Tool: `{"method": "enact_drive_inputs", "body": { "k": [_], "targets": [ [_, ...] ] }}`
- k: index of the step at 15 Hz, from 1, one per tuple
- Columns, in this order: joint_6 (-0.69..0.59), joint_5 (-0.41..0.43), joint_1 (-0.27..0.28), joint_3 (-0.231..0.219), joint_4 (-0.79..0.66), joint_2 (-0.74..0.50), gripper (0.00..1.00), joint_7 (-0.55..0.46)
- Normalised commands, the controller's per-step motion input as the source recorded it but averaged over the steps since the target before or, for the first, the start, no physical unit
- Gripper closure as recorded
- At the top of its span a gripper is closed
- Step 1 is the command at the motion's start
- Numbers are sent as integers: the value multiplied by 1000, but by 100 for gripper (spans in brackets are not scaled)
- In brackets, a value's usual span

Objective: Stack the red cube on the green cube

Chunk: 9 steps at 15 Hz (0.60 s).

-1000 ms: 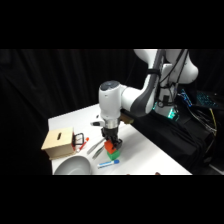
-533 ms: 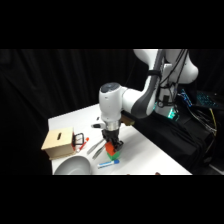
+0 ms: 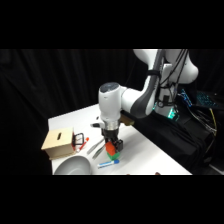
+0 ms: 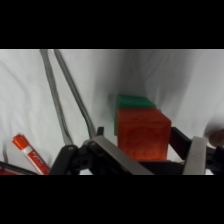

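Observation:
My gripper (image 3: 111, 142) comes straight down over the table's front middle, open around the red cube (image 3: 109, 148). In the wrist view the red cube (image 4: 143, 135) sits to the right inside my gripper (image 4: 150, 156), with one finger (image 4: 108, 150) on its left and the other on its right. The green cube (image 3: 114, 156) sits on the table just under the red one and slightly to its front. From the wrist only the green cube's top edge (image 4: 133, 102) shows, behind the red cube. I cannot tell whether the two cubes touch.
Metal tongs (image 3: 95, 148) lie just left of the cubes, their long arms (image 4: 65, 100) running up the wrist view. A tan slotted box (image 3: 58, 142) and a grey bowl (image 3: 73, 165) stand at the left. A blue-tipped stick (image 3: 105, 164) and a red marker (image 4: 28, 150) lie nearby.
The gripper has sunk a little with the red cube, closing the gap to the green cube. Nothing else has moved.

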Motion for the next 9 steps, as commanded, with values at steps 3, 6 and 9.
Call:
{"method": "enact_drive_inputs", "body": {
  "k": [3, 6, 9],
  "targets": [
    [-252, -47, 109, -83, 57, -150, 0, 138],
    [-290, -70, 108, -81, 47, -189, 0, 141],
    [-329, -38, 78, -36, 44, -232, 0, 90]
  ]
}}
